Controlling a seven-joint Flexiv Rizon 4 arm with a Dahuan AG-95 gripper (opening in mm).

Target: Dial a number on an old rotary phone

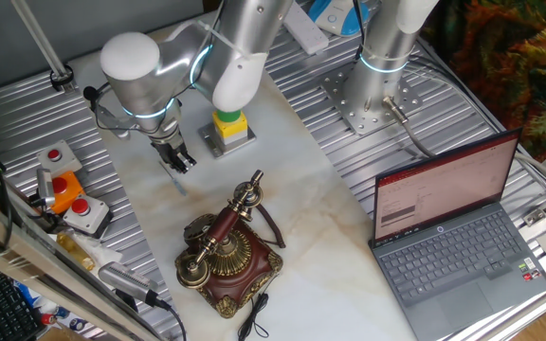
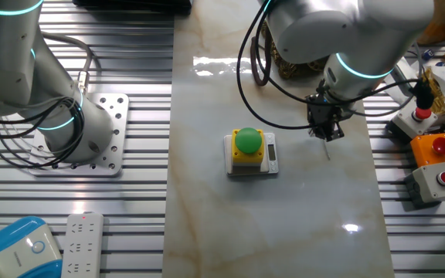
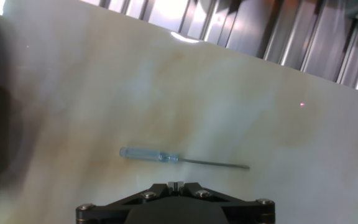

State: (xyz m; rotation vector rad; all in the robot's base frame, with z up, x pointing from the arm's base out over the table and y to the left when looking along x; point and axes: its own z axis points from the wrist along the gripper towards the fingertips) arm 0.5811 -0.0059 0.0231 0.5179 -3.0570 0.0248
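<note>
Nearest you in the hand view, your pincer (image 3: 175, 185) shows only its dark tips at the bottom edge, drawn together with nothing between them, so it reads as closed and empty. Just beyond the tips, a small screwdriver (image 3: 166, 157) with a clear blue handle lies flat on the marble table (image 3: 241, 112), its thin shaft pointing right.

In one fixed view, the pincer (image 1: 179, 163) hangs above that bare marble, with the screwdriver (image 1: 177, 182) just below it. The old rotary phone (image 1: 227, 254) sits well apart from the pincer, nearer that camera's edge of the table (image 1: 301, 218), with its brass-and-wood handset across the cradle and a black cord trailing from its base. You can see only a sliver of its brass edge at the left border of the hand view.

Farther back, a yellow box with a green button (image 1: 230, 127) stands behind the arm. At the left, grey boxes with red buttons (image 1: 69, 204) rest on the ribbed metal surface, and an open laptop (image 1: 453, 227) sits at the right.
</note>
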